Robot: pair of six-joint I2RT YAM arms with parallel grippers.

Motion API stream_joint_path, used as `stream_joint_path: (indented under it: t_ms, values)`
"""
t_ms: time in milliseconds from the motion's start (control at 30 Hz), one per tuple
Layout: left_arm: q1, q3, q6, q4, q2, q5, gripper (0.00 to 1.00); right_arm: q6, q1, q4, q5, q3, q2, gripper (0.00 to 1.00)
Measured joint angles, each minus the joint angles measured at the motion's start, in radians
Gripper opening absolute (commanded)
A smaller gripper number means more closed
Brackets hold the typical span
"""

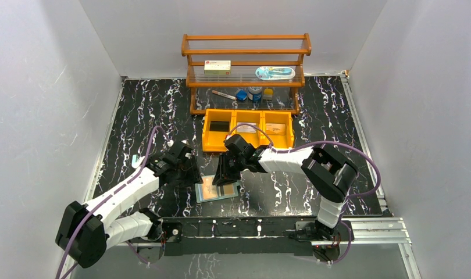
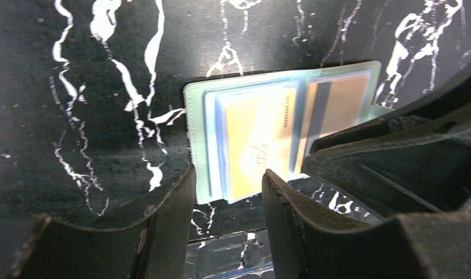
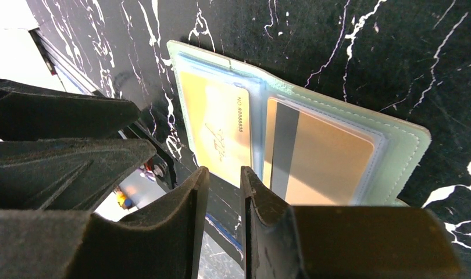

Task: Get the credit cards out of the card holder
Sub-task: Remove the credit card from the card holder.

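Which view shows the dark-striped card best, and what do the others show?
The right wrist view: the dark-striped card lies close and sharp in the card holder, stripe plain. The left wrist view shows it blurrier, one corner hidden. The top external view shows tan and part of the stripe.

One open card holder (image 3: 410, 145); two credit cards (image 3: 218, 133) in it; one orange bin (image 1: 279, 145); one wooden rack (image 1: 245, 51).
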Motion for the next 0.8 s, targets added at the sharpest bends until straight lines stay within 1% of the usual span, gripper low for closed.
stream_joint_path:
  t_ms: [100, 367, 533, 700, 800]
  values:
    - [0.0, 0.0, 0.003, 0.035, 0.007, 0.04, 0.44, -0.003, -0.003, -0.002, 0.0, 0.0, 0.0, 0.35]
    - [0.0, -0.011, 0.01, 0.117, 0.072, 0.148, 0.34, -0.005, -0.007, 0.002, -0.008, 0.0, 0.021, 0.35]
    - [0.0, -0.025, 0.022, 0.114, 0.097, 0.154, 0.32, -0.004, -0.008, 0.013, -0.038, 0.001, 0.069, 0.35]
    - [0.0, -0.039, 0.032, 0.116, 0.135, 0.158, 0.24, -0.005, -0.007, 0.014, -0.045, 0.001, 0.07, 0.33]
    - [0.0, -0.055, 0.04, 0.114, 0.144, 0.16, 0.21, -0.005, -0.008, 0.014, -0.048, 0.001, 0.072, 0.31]
